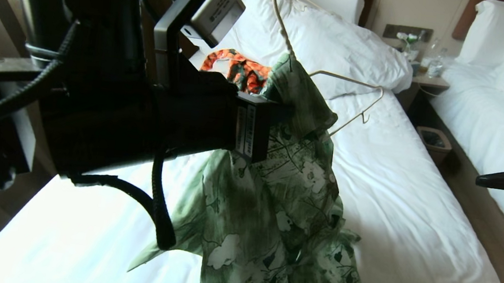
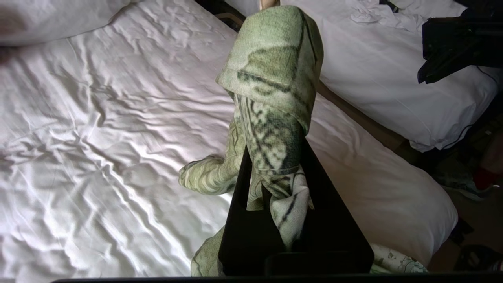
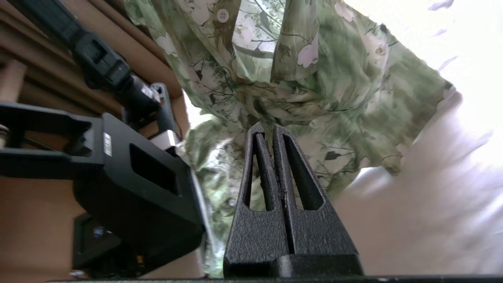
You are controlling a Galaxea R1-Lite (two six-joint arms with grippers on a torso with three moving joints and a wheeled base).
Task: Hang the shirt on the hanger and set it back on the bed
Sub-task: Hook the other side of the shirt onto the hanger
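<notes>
So the green floral shirt (image 1: 273, 202) is up in the air over the bed (image 1: 413, 238), bunched and draped off the cream hanger (image 1: 349, 95). Only one side looks threaded: the near shoulder is pulled over one end of the hanger, while the other arm of the frame pokes out bare to the right, with its little notch showing. The hook runs up and out of the top of the head view, so I can't tell what's holding it up there.

The left gripper (image 2: 275, 184) has its jaws clamped on a fold of the shirt, near the collar or shoulder by the look of it, and in its own wrist view the fabric hoods over the hanger end just beyond the fingers. The right gripper (image 3: 271, 133) is pinched together with nothing in it, hovering well off to the right of the hanging cloth, with a button visible higher up.

I'd say we're mid-way through the hanging step. Next move probably calls for the right gripper to open, grab the loose shoulder and tug it over that bare hanger arm, without yanking the first side off. An orange patterned garment (image 1: 236, 70) lies further up the bed, behind the left arm, not involved.
</notes>
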